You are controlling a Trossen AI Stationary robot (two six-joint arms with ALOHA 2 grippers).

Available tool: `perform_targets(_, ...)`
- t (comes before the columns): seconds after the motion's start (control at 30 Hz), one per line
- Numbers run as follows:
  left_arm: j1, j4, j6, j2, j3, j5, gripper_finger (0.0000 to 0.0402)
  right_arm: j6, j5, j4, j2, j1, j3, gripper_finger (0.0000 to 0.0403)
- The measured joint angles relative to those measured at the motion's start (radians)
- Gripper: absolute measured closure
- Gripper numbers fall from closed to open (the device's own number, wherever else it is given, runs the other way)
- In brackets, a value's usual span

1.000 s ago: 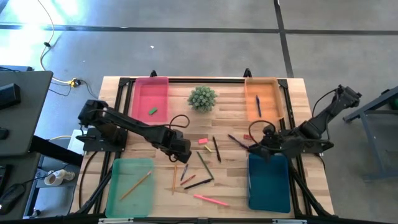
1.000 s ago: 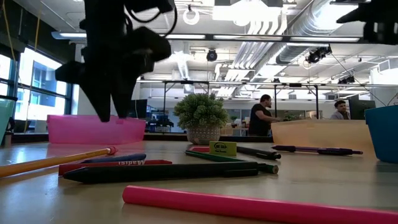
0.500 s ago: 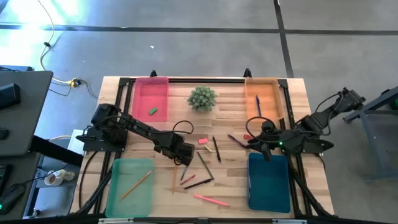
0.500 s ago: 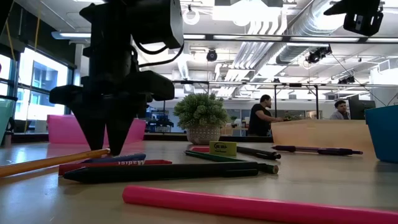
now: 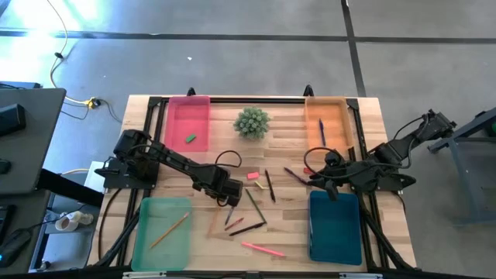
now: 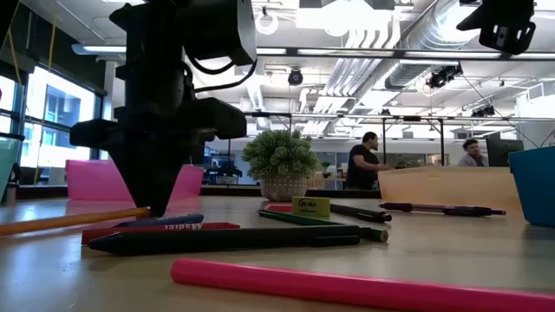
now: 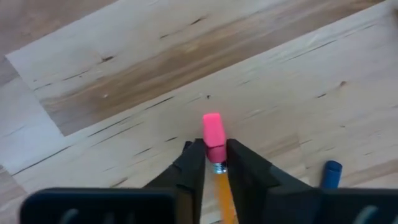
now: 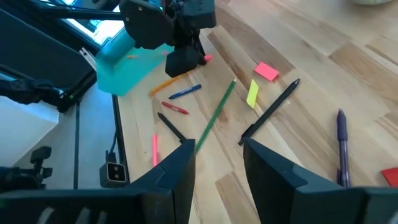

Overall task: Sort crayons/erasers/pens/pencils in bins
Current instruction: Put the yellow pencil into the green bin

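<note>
An orange pencil (image 6: 69, 220) with a pink eraser tip (image 7: 212, 129) lies on the table left of centre. My left gripper (image 5: 229, 198) stands over its eraser end, pointing down and shut on it. A blue crayon (image 6: 160, 221) and a red crayon (image 6: 165, 229) lie beside it. My right gripper (image 5: 315, 180) hangs open above the table near the teal bin (image 5: 335, 232), with nothing between its fingers (image 8: 180, 168). The pink bin (image 5: 188, 116) holds a green eraser (image 5: 191, 139), the orange bin (image 5: 325, 116) a pen, and the green bin (image 5: 159, 236) a pencil. My left gripper pinches the orange pencil between its two fingers just below the pink eraser, at the metal band (image 7: 216, 163). The fingers come from above, pointing down, and lie across the pencil. The eraser sticks out past the fingertips. The pencil's shaft (image 6: 52, 224) lies along the table.
A small potted plant (image 5: 252, 122) stands at the far middle. Loose on the table's centre lie a green pencil (image 5: 256, 205), a pink pencil (image 5: 262, 249), black pens (image 5: 246, 228), a purple pen (image 8: 341, 146), a pink eraser (image 5: 253, 176) and a yellow eraser (image 5: 261, 186).
My left gripper has come down onto the table at the orange pencil's eraser end and has shut on it; the pencil still lies on the table. My right gripper has rolled a little while staying high near the teal bin.
</note>
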Motion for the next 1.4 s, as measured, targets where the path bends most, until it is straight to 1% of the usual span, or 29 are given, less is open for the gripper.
perform_targets(0.17,0.000,-0.001,0.021,0.000,0.000,-0.001,0.0387,-0.001,0.000,-0.001,0.000,0.000,0.000,0.0274)
perform_targets(0.43,0.000,0.006,0.078,-0.029,-0.004,-0.005,0.0387,0.002,0.011,-0.001,0.000,0.000,0.000,0.0274)
perform_targets(0.5,0.000,0.006,0.087,-0.046,-0.007,-0.024,0.0388,0.002,0.021,0.000,0.000,0.000,0.000,0.0274)
perform_targets(0.63,0.012,0.012,0.099,-0.123,-0.006,-0.051,0.0388,0.005,0.024,0.000,0.000,0.000,0.000,0.0274)
perform_targets(0.77,0.033,0.011,0.147,-0.212,-0.005,-0.061,0.0388,0.010,0.043,0.000,0.000,0.000,0.000,0.0274)
perform_targets(0.87,0.051,-0.002,0.199,-0.301,-0.004,-0.060,0.0388,0.012,0.060,0.000,0.000,0.000,0.000,0.0274)
perform_targets(0.97,0.064,-0.071,0.234,-0.397,-0.004,-0.060,0.0388,0.030,0.067,-0.001,0.000,0.000,0.000,0.0274)
perform_targets(1.1,0.056,-0.210,0.214,-0.526,-0.004,-0.076,0.0389,0.049,0.067,-0.005,0.000,0.000,0.000,0.0274)
perform_targets(1.23,0.007,-0.348,0.128,-0.618,-0.003,-0.095,0.0389,0.056,0.108,-0.006,0.000,0.000,0.000,0.0274)
perform_targets(1.4,-0.106,-0.488,-0.011,-0.650,-0.003,-0.110,0.0389,0.074,0.178,-0.006,0.000,-0.011,0.000,0.0274)
